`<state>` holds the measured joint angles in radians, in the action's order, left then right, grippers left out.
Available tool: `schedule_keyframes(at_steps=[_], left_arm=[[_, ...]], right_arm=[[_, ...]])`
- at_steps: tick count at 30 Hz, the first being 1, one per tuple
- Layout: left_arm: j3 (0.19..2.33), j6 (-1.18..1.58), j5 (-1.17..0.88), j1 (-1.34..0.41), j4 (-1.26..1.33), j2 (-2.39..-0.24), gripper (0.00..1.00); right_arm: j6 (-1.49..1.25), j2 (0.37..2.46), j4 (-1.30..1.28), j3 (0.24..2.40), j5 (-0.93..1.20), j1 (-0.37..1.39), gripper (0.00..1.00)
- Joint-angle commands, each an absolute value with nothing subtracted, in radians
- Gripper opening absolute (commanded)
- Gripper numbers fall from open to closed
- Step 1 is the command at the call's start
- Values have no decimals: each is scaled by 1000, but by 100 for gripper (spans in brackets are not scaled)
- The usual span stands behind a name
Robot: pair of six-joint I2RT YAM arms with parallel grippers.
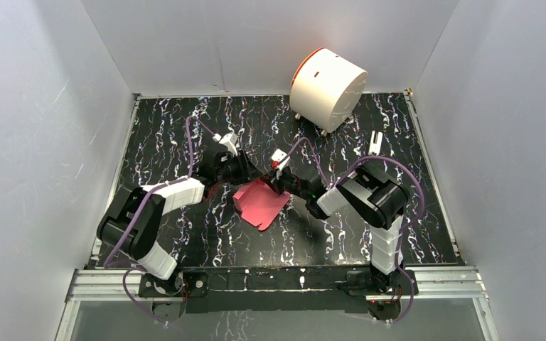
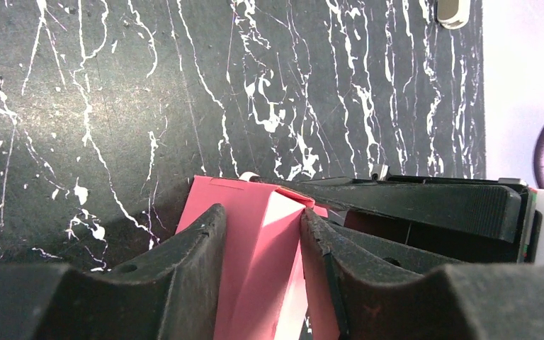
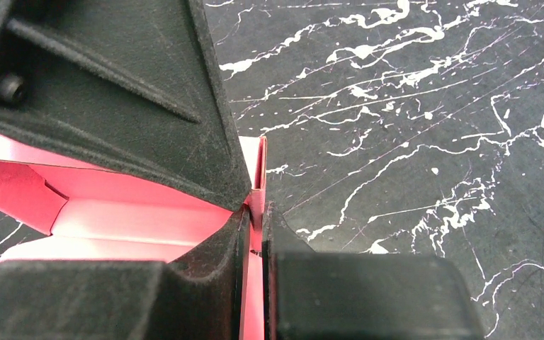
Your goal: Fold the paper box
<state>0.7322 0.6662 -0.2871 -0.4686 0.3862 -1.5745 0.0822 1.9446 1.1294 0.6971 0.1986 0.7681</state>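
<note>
**Top view.** The paper box [image 1: 259, 202] lies partly folded on the table [image 1: 170, 128], in the gap between the two claws and a little nearer the arm bases than either. The left claw [image 1: 245, 170] meets it from its left side and the right claw [image 1: 279, 181] from its right. The likely reason is that one side steadies the card while the other works a flap. A white drum [image 1: 327, 89] lies on its side well beyond the right claw and plays no part.

**Left wrist view.** A raised pink fold of the box [image 2: 255, 241] sits directly between the left claw's fingers [image 2: 191, 248]. The claw [image 2: 258, 248] stands about half spread around it. Both inner faces are at the card, but it cannot be told whether they press it or merely bracket it. The right claw's black body [image 2: 425, 205] lies just beyond the fold, touching the box edge.

**Right wrist view.** The right claw [image 3: 255, 219] is pressed together on one thin upright wall of the box [image 3: 113, 219], with the card's edge showing in the slit between its pads. The open pink interior spreads to the claw's left. I judge this pinch to be holding the wall erect as an anchor.

**Assessment.** Folding is midway: the walls are raised and the box is not closed.
</note>
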Motion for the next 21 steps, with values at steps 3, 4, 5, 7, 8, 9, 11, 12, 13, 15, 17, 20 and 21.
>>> schedule_keyframes(at_steps=[3, 4, 5, 7, 8, 9, 11, 12, 13, 15, 17, 20, 21], left_arm=[[723, 738, -461, -449, 411, -1616, 34], [723, 740, -468, -447, 414, -1617, 33], [724, 741, -472, -445, 416, -1619, 33], [724, 741, -479, -445, 420, -1618, 33], [725, 741, -482, -444, 421, -1619, 33], [727, 740, -487, -443, 420, -1622, 33], [729, 738, -497, -443, 421, -1628, 33], [729, 739, -500, -443, 422, -1630, 33], [729, 740, -502, -443, 424, -1630, 33], [729, 740, -506, -443, 425, -1631, 33], [729, 739, -510, -443, 425, -1631, 33], [731, 740, -527, -443, 432, -1633, 33], [732, 743, -539, -443, 435, -1636, 33]], right_arm=[[110, 2015, 1316, 691, 234, 767, 18], [112, 2021, 1313, 698, 232, 766, 19], [112, 2025, 1301, 707, 234, 766, 19], [112, 2031, 1287, 717, 244, 766, 19], [112, 2035, 1286, 721, 253, 766, 20], [111, 2038, 1284, 724, 257, 766, 21], [110, 2041, 1280, 730, 269, 766, 22], [110, 2042, 1274, 735, 271, 766, 23], [112, 2043, 1267, 737, 273, 766, 23], [114, 2044, 1263, 741, 280, 765, 24], [115, 2046, 1257, 741, 277, 765, 23], [115, 2052, 1248, 746, 290, 766, 23], [114, 2055, 1239, 750, 299, 767, 24]])
